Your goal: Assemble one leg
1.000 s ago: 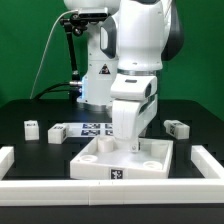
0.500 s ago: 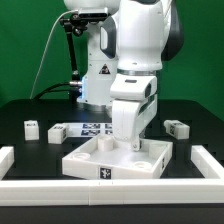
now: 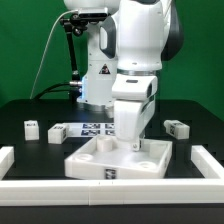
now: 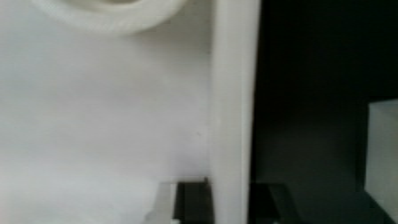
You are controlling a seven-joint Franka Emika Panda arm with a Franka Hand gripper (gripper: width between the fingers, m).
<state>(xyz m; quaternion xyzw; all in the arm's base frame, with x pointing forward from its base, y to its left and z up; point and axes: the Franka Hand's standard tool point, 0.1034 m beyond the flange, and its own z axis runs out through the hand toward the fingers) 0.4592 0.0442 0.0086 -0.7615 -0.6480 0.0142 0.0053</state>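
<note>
The large white tray-like piece (image 3: 100, 158) lies on the black table in front of the arm. My gripper (image 3: 133, 143) reaches down onto its far right part, jaws astride the rim. In the wrist view the gripper (image 4: 231, 190) has a dark finger on each side of the white rim wall, shut on it. The tray's floor (image 4: 107, 120) fills the left half of that view, with a round socket (image 4: 116, 10) at one edge. Three legs, small white tagged blocks, stand apart from the gripper: two at the exterior view's left (image 3: 32, 127) (image 3: 57, 132) and one at its right (image 3: 177, 127).
The marker board (image 3: 96, 129) lies behind the tray, by the robot's base (image 3: 100, 85). A low white border wall runs along the front (image 3: 110, 210), the exterior view's left (image 3: 8, 155) and right (image 3: 208, 160).
The tray-like piece has slid and turned a little toward the exterior view's left, with the gripper on its rim. The legs have not moved.
</note>
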